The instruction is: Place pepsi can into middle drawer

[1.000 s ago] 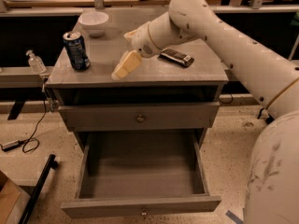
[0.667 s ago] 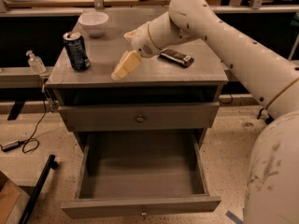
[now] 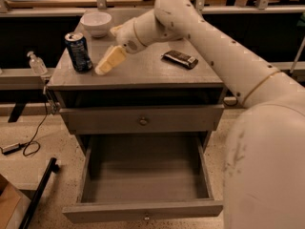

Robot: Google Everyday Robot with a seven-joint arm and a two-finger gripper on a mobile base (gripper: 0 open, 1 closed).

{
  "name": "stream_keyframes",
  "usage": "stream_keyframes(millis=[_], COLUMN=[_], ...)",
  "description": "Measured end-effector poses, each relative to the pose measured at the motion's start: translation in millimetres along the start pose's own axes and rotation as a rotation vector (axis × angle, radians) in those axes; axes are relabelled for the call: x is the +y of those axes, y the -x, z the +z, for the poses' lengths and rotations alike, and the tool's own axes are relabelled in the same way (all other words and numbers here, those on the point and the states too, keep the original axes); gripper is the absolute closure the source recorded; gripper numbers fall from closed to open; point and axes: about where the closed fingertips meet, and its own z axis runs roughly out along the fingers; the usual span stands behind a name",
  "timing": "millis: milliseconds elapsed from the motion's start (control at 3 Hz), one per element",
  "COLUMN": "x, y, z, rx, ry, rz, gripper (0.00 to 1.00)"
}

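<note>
Hovering low over the cabinet top (image 3: 143, 78), the gripper (image 3: 103, 68) points down and to the left, its cream tip just above the grey surface near the front left edge. Open or closed: open. It holds nothing that can be seen.

Pepsi can (image 3: 78, 51) stands upright on the cabinet top at the left side, just left of the gripper tip. A narrow strip of bare surface shows between them, so the two are apart.

White bowl (image 3: 96, 23) sits behind the can at the back of the top. Dark flat packet (image 3: 179, 58) lies to the right of the arm, well apart from the can.

Upper drawer front (image 3: 143, 119) with its round knob is pushed in. Below it the middle drawer (image 3: 114, 212) is pulled far out, its grey floor bare.

Clear small bottle (image 3: 36, 63) stands on a ledge left of the cabinet. Robot arm reaches in from the right, its broad white shell filling the lower right corner.
</note>
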Motion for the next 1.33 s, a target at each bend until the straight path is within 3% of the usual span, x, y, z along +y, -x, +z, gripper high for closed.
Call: stream_keyframes(millis=[333, 667, 1000, 1333], x=[-10.9, -19.8, -20.3, -17.9], y=[14.9, 25.7, 32.5, 37.4], z=[31.4, 78.4, 103.6, 110.8], rx=[-0.03, -0.074, -0.104, -0.113], ry=[0.032, 0.098, 0.141, 0.162], rz=[-0.011, -0.017, -0.014, -0.015], gripper=[0.0, 0.03, 0.25, 0.57])
